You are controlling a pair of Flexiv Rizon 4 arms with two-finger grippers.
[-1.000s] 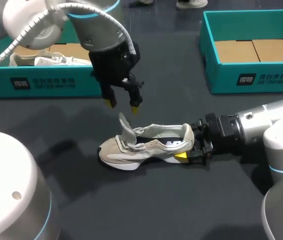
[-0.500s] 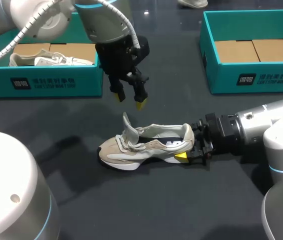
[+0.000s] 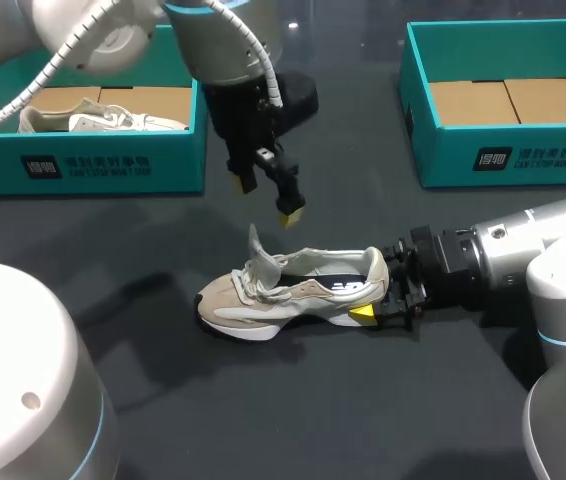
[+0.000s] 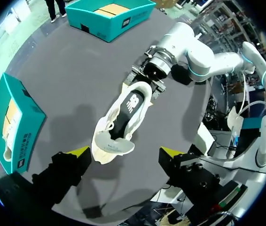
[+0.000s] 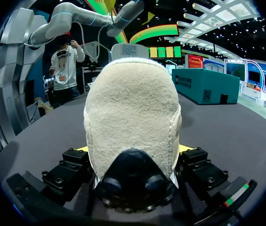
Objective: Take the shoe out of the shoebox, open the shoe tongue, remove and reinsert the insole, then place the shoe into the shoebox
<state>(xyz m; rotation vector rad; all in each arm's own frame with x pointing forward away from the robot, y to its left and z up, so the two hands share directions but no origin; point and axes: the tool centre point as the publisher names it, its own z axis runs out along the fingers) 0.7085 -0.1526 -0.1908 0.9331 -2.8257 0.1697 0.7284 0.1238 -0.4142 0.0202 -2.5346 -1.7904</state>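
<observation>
My right gripper (image 3: 375, 292) pinches the heel of the shoe (image 3: 283, 292), which lies on the table with its toe at nine o'clock and heel at three. I judge this clamp steadies it. My left gripper (image 3: 268, 198) hangs at twelve o'clock of the raised tongue (image 3: 255, 248), fingers spread, seemingly ready to reach the insole (image 4: 123, 125). The shoebox (image 3: 503, 160) sits at two o'clock.

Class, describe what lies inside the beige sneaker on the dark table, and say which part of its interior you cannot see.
Inside the beige fabric sneaker lies a black insole with white print. Its front part is hidden beneath the raised tongue and laces.
</observation>
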